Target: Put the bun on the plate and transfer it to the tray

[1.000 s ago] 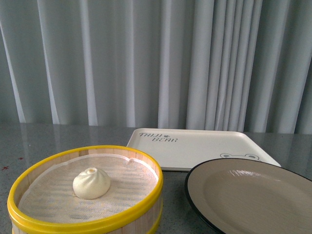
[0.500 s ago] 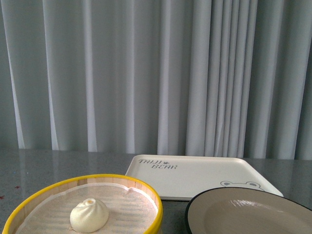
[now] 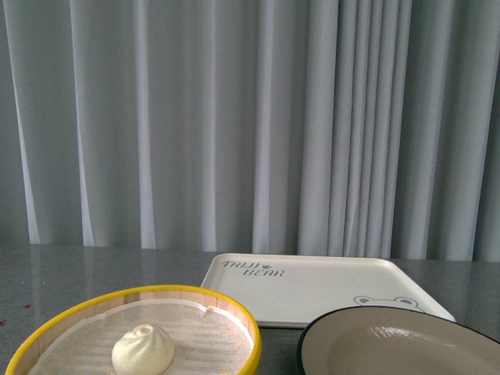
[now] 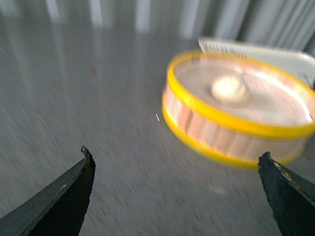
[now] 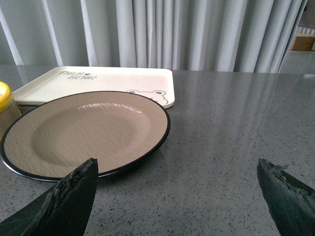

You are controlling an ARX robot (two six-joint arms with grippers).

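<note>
The cream-white bun (image 3: 143,350) sits inside the yellow-rimmed bamboo steamer basket (image 3: 226,303) at the front left. The beige plate with black rim (image 3: 391,344) lies empty at the front right. The cream tray with BEAR lettering (image 3: 312,285) lies behind both, empty. Neither arm shows in the front view. My left gripper (image 4: 176,160) is open and empty over bare table, short of the basket (image 4: 231,132), with the bun (image 4: 229,88) blurred ahead. My right gripper (image 5: 177,164) is open and empty over the table beside the plate (image 5: 88,130); the tray (image 5: 98,81) lies beyond it.
Grey speckled tabletop (image 5: 236,123) stretches to the plate's side away from the basket. Pale curtains (image 3: 234,117) hang behind the table. The basket's yellow rim (image 5: 4,96) shows at the edge of the right wrist view.
The front view has tilted upward: basket, plate and tray have slid lower in the picture and more curtain shows. The left wrist view is motion-blurred.
</note>
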